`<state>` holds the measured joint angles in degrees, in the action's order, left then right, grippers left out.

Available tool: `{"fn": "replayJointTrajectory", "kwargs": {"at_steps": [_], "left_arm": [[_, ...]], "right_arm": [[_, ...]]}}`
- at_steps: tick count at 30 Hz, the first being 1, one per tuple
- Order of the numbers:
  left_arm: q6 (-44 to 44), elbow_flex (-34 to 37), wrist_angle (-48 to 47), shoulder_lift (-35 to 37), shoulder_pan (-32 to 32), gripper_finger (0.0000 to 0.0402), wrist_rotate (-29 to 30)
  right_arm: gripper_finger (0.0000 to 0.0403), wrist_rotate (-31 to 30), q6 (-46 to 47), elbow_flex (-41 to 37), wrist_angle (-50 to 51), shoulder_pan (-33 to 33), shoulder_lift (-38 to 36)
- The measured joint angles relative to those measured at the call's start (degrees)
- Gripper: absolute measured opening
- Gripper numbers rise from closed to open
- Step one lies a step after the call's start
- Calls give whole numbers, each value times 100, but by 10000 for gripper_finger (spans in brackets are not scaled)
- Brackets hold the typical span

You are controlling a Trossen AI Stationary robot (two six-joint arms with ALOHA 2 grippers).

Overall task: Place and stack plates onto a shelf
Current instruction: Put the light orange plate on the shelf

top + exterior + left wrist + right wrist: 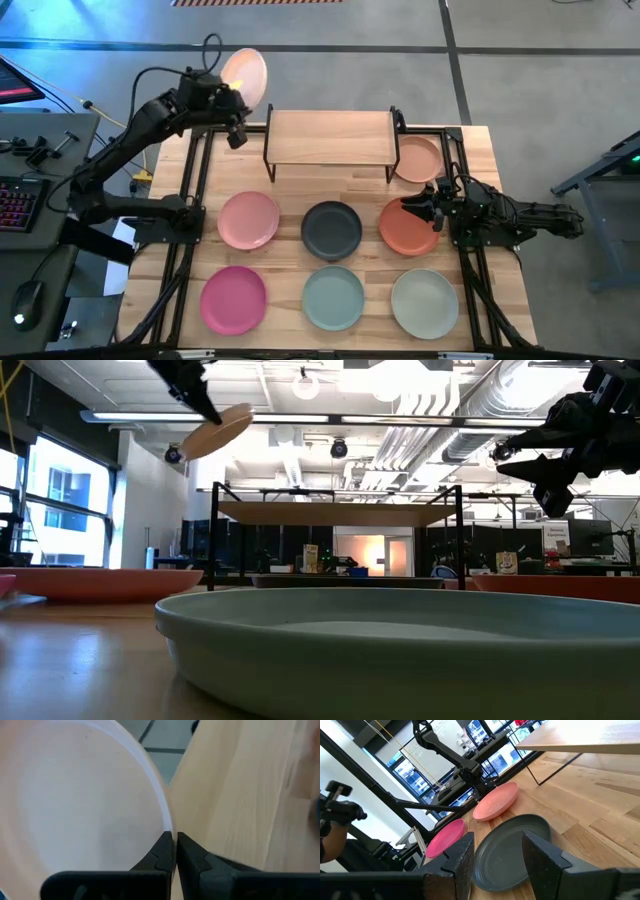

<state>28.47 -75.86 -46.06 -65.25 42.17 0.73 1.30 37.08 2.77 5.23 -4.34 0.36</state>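
Observation:
My left gripper (232, 92) is shut on a peach plate (244, 74), held up in the air past the shelf's (330, 137) far left corner; in the low view this plate (218, 430) is tilted, higher than the shelf board (330, 512). My right gripper (420, 209) hovers open above the terracotta plate (405, 232), touching nothing. Pink (248, 219), charcoal (331, 229), magenta (233, 299), pale teal (333, 297) and off-white (424, 303) plates lie flat on the table. Another peach plate (418, 158) lies by the shelf's right legs. My left gripper (176, 837) pinches the peach plate's rim (167, 822) between its two fingers, with only the fingertips on the edge. The plate (75, 795) is lifted clear of everything and sits tilted in the hold.
The shelf board (585, 737) is bare on top. Black frame rails (195, 190) run along both sides of the table. A desk with a keyboard (15, 200) stands to the left of the table.

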Motion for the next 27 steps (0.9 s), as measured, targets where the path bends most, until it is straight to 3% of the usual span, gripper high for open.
{"fn": "replayJointTrajectory", "kwargs": {"at_steps": [11, 27], "left_arm": [[777, -800, -9, -1016, -725, 0, -13], [597, -838, -439, -2230, -1393, 0, -59]], "right_arm": [[147, -1, 0, 0, 0, -2, -2], [147, -1, 1, 1, 0, -2, 0]]}}
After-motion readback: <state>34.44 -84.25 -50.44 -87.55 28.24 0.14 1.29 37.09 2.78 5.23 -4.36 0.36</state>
